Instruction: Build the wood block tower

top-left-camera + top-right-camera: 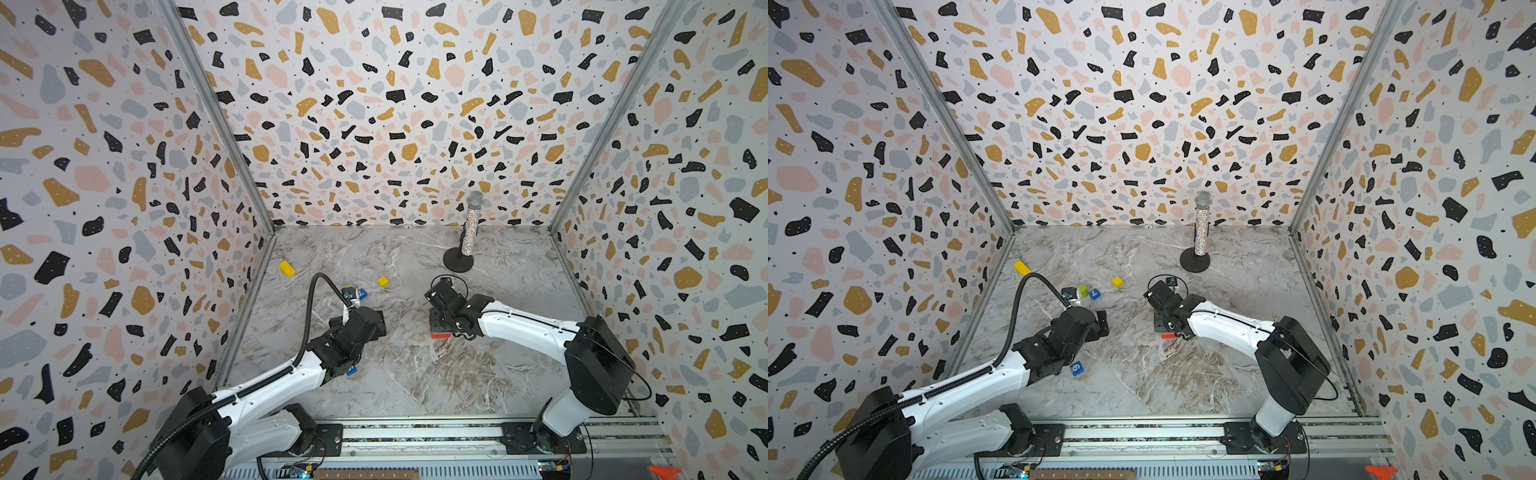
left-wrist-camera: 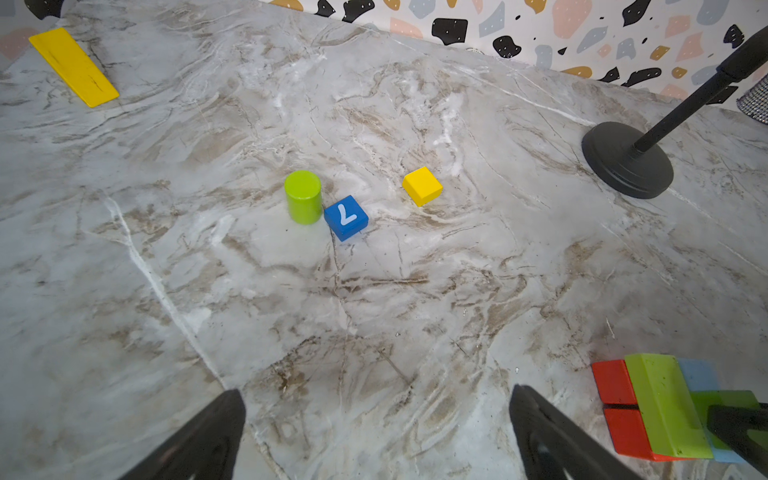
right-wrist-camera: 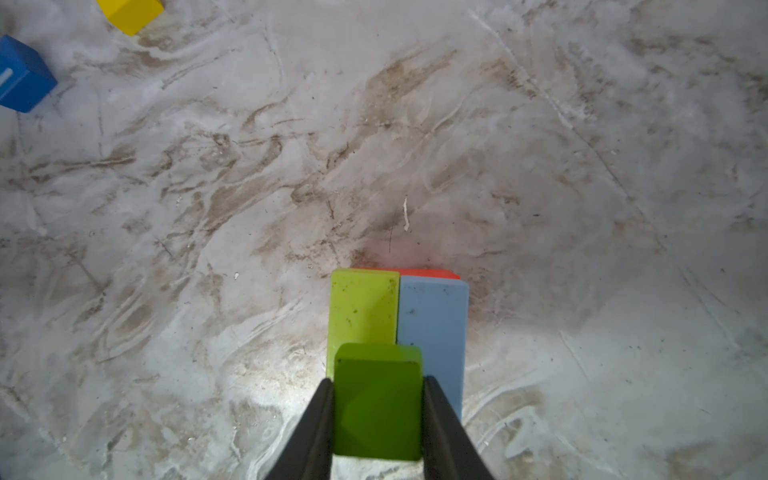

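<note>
Right claw (image 3: 378, 380) is clamped tight on a dark green block (image 3: 377, 411), directly over the tower (image 1: 440, 334): lime brick (image 3: 361, 307) and light blue brick (image 3: 432, 324) lie side by side on red bricks (image 2: 614, 386). Left claw (image 2: 376, 390) gapes wide and empty beside the tower. The green cylinder (image 2: 303, 197), blue cube (image 2: 345, 218) and yellow cube (image 2: 422, 186) sit well apart from the tower on the worktop (image 2: 374, 311).

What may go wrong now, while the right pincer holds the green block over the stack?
1. The green block in the right pincer sits off centre, mostly above the lime brick, partly over the blue brick; released so, it may tip.
2. The open left pincer stands near the red bricks; a swing could knock them.
</note>
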`<state>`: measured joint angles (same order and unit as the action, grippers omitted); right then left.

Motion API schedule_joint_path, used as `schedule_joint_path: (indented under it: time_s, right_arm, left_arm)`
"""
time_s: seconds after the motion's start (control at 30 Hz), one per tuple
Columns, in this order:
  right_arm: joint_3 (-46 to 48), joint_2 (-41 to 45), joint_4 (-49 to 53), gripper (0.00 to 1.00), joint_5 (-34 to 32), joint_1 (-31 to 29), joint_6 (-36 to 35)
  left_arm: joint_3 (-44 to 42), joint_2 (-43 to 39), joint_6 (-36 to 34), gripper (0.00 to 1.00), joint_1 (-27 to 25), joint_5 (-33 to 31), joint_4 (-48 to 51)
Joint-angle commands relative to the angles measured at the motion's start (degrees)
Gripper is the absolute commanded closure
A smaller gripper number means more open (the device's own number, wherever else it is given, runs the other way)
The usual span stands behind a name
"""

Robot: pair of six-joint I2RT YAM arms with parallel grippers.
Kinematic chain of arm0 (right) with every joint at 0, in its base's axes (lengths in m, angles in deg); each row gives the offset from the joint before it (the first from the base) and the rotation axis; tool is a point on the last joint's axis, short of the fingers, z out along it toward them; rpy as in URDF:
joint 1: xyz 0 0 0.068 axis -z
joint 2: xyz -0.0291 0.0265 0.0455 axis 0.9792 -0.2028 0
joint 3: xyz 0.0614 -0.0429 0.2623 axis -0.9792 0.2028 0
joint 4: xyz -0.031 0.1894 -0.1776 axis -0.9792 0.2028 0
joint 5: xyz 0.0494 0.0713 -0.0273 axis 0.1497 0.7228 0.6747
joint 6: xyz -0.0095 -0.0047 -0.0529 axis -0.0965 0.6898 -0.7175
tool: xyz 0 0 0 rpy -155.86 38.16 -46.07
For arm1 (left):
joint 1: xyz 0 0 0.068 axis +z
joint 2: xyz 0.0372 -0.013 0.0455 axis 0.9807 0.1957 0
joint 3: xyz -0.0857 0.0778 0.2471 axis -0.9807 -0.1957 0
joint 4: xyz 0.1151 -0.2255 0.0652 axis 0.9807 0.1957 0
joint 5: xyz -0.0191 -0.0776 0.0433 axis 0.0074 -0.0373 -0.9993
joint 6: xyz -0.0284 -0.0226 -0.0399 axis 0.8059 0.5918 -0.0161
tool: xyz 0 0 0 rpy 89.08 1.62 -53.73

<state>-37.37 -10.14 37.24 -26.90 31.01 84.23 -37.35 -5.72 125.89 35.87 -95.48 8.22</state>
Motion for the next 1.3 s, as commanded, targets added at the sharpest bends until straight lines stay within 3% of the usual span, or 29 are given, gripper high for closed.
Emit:
schedule_joint_path:
  time_s: [0.0, 1.27]
  right_arm:
    - [-1.9, 0.3, 0.6, 0.77, -1.0, 0.4, -0.6]
    - [-2.9, -2.3, -0.2, 0.77, 0.5, 1.8, -2.9]
  left_arm:
    - [-0.3, 0.7, -1.4, 0.00, -0.2, -0.4, -2.3]
    - [0.1, 2.3, -2.0, 0.00, -0.2, -1.0, -3.0]
